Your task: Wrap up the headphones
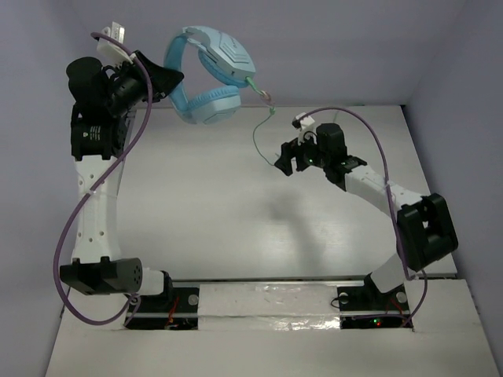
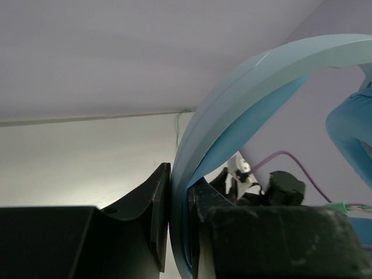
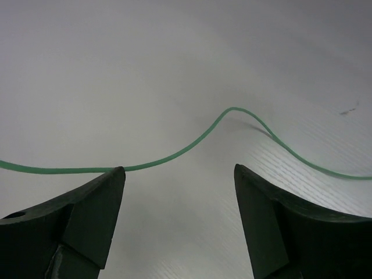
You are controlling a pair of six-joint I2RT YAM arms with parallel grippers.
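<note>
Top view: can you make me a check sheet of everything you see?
Surface: white table, smooth.
Job's things: blue headphones held up off the table; their green cord trails down onto it.
Clutter: nothing seen.
Pincers: left pincer shut on the headband; right pincer open, low over the cord, not gripping it.
Cables: purple cables, one looping on each side.
Surroundings: plain pale walls.
</note>
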